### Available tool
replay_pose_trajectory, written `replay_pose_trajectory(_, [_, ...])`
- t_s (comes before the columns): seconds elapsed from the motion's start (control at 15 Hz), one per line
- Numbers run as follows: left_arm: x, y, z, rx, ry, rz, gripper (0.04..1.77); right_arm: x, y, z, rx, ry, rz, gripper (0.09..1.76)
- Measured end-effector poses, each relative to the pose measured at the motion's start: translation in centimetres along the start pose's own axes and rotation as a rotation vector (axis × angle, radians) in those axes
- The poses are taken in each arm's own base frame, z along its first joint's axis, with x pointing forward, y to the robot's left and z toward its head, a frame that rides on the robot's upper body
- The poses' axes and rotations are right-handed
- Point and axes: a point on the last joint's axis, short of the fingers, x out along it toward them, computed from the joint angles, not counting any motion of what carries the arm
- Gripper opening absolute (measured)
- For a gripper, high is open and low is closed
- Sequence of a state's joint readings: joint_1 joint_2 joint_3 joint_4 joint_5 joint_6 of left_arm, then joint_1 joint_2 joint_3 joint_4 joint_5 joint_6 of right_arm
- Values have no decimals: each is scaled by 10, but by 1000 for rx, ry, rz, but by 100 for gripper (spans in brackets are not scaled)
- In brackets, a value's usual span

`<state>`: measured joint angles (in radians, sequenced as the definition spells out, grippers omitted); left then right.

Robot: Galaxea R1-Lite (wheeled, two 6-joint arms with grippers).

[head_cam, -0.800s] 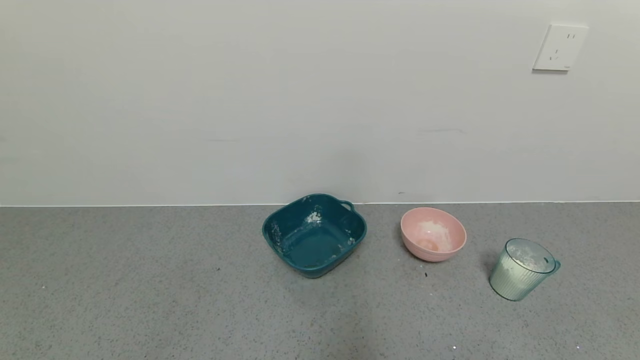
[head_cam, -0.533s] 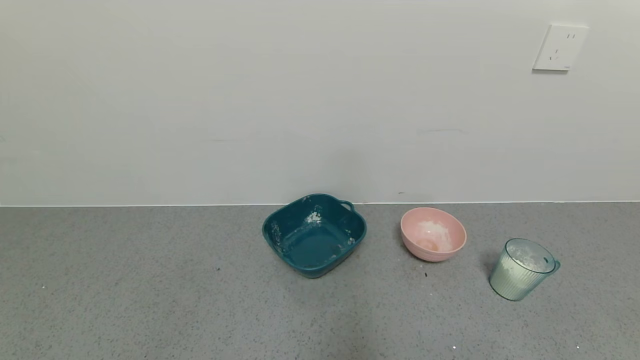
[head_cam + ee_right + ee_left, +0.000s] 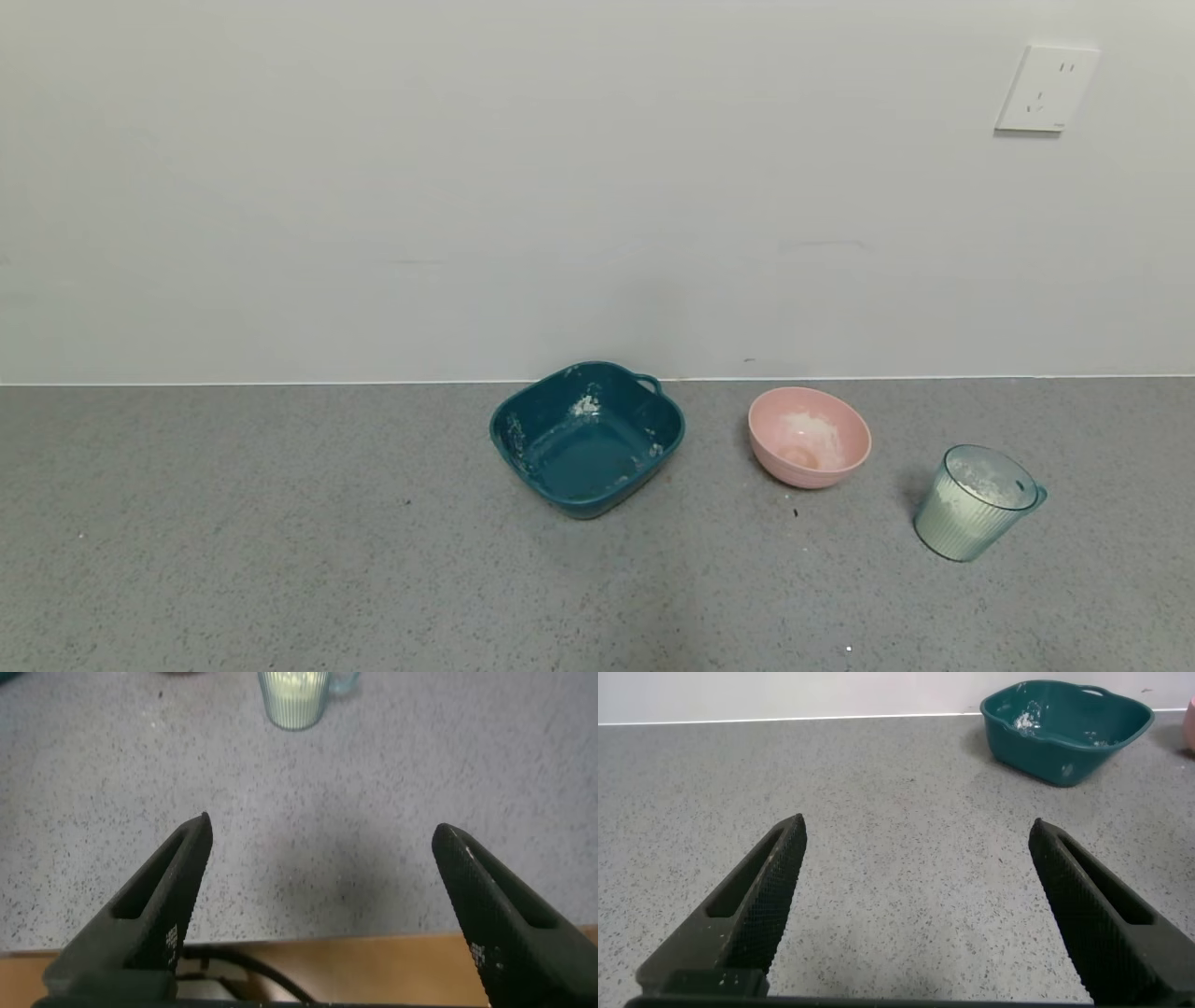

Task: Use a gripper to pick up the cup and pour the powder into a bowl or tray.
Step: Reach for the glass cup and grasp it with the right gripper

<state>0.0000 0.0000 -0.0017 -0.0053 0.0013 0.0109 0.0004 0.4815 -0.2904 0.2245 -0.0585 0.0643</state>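
**Reaching for the cup**

We have not yet taken hold of anything. Our right gripper (image 3: 318,915) hangs with its fingers spread wide and empty above the grey counter (image 3: 280,560), the cup (image 3: 294,695) well ahead of it. Our left gripper (image 3: 915,915) is likewise wide open and idle, well apart from the teal basin (image 3: 1064,728).

In the head view the cup (image 3: 976,502) stands upright just beside the pink bowl (image 3: 808,437), on the side away from the basin (image 3: 586,437). Its long axis runs vertical, mouth up, small handle turned away from the bowl, white powder (image 3: 971,485) inside.

We should probably advance level, straddle the ribbed wall below the rim, and close gently to avoid tipping it.
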Motion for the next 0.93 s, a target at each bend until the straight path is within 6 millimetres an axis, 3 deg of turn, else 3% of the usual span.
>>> replay_pose_trajectory(0.53, [0, 0, 0, 0, 0, 0, 172, 38, 4, 15, 74, 239, 31, 171])
replay_pose_trajectory(0.93, [0, 0, 0, 0, 0, 0, 172, 77, 7, 21, 89, 267, 33, 171])
